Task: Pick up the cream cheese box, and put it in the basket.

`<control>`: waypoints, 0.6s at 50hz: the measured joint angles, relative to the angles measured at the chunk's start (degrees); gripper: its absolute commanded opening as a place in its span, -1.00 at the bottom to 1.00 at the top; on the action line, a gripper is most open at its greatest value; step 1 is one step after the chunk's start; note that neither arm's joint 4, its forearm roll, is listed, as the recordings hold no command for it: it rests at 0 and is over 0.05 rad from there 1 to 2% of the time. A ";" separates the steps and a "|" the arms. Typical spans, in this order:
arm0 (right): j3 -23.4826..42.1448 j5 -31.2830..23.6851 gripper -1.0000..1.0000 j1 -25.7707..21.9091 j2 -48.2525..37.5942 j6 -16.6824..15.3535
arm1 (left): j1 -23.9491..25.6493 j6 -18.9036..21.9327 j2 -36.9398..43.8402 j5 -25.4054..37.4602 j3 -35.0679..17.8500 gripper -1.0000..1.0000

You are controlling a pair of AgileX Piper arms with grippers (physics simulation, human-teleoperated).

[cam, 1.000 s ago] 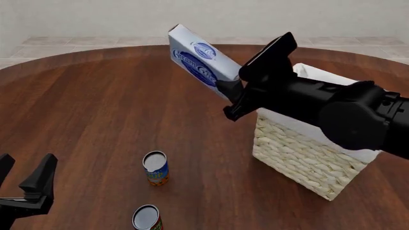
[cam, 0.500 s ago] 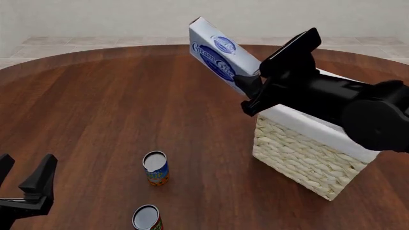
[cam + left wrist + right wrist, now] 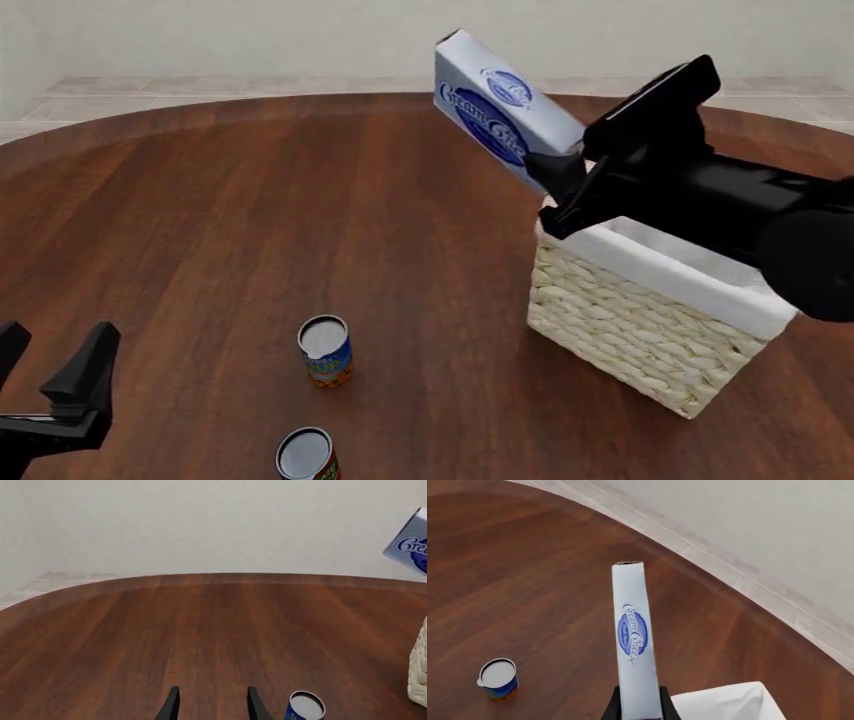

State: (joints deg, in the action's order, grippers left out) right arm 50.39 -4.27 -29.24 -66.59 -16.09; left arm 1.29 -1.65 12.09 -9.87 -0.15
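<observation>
Swinging toward three o'clock since before, the right gripper (image 3: 554, 178) clamps the tilted cream cheese box (image 3: 497, 113) above the basket (image 3: 641, 330); the left gripper (image 3: 51, 375) sits spread.

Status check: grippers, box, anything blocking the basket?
Right gripper shut on cream cheese box, held tilted in the air at the basket rim. Left gripper open, idle. Two cans well apart; nothing blocking.

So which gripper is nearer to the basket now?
Right. The right gripper holds the cream cheese box above the basket rim; the left gripper sits far across the table.
</observation>
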 measured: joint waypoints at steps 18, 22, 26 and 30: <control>-1.30 0.23 -1.00 2.85 0.87 0.06 | -0.04 -0.08 0.00 0.03 0.00 1.00; -1.51 0.29 -1.00 3.48 0.91 0.08 | -0.03 -0.14 0.05 0.00 0.00 1.00; -1.69 0.23 -1.00 4.06 1.07 0.05 | -0.02 -0.20 0.13 -0.06 0.01 1.00; -1.83 0.02 -1.00 4.62 1.37 -0.02 | -0.03 -0.27 0.25 -0.15 0.01 1.00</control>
State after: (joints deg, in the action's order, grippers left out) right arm 48.57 -4.25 -24.62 -65.22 -16.11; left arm 1.25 -1.91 12.34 -10.02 -0.14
